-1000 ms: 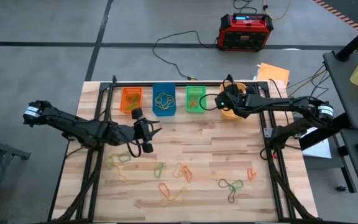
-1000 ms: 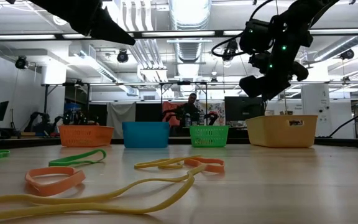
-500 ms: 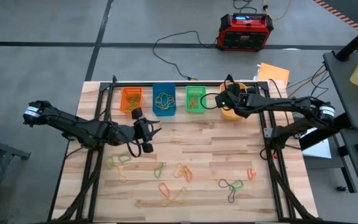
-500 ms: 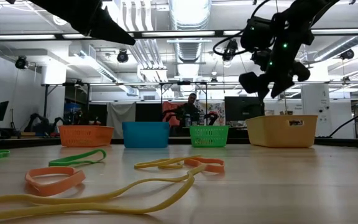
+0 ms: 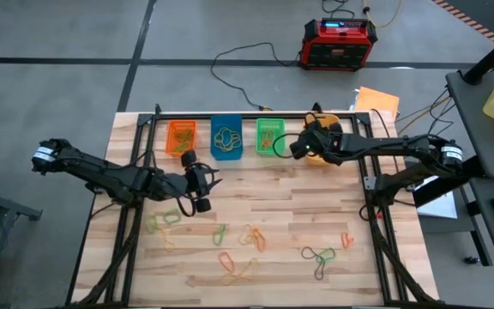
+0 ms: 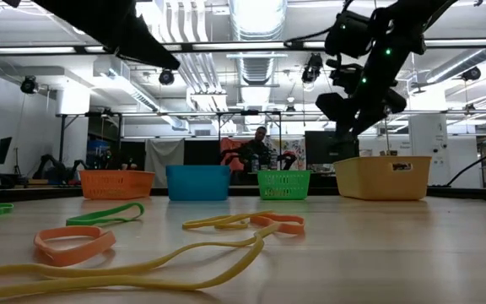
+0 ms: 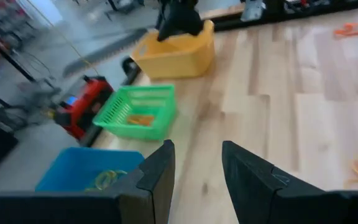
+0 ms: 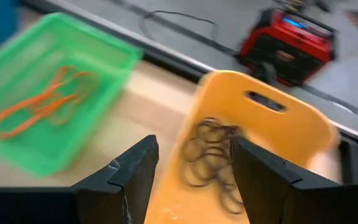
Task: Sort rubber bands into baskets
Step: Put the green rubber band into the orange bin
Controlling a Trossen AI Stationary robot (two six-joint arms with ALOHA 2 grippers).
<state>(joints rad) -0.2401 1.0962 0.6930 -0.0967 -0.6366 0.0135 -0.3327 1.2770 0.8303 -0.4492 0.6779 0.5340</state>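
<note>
1. Above the near rim of the yellow basket (image 5: 319, 154), the right gripper (image 8: 191, 163) hangs with its fingers spread and nothing between them; dark bands (image 8: 211, 155) lie in a loose heap on the basket floor just beyond its tips.
2. Judging by the empty fingers over a basket that already holds bands, a drop looks just finished, so the step in hand is the turn toward the next pick.
3. Beside the yellow basket stand the green basket (image 5: 269, 137), the blue basket (image 5: 226, 139) and the orange basket (image 5: 180, 137), in one row along the table's far edge.
4. Toward the table's near side from that row, the left gripper (image 5: 202, 182) hovers above the wood with its fingers parted and empty, as its wrist view shows.
5. Well apart from the yellow basket, the loose rubber bands (image 5: 245, 237) lie scattered across the near half of the table (image 5: 384, 266); a green and dark tangle (image 5: 319, 256) and a small orange band (image 5: 346, 240) lie on the right arm's side.
6. The next move calls for the right arm to lift clear of the basket rim, then swing toward those bands.
7. Between the basket row and the bands the bare wood gives open room; the yellow basket sits close to the table's corner frame, so the tight spot is there.
</note>
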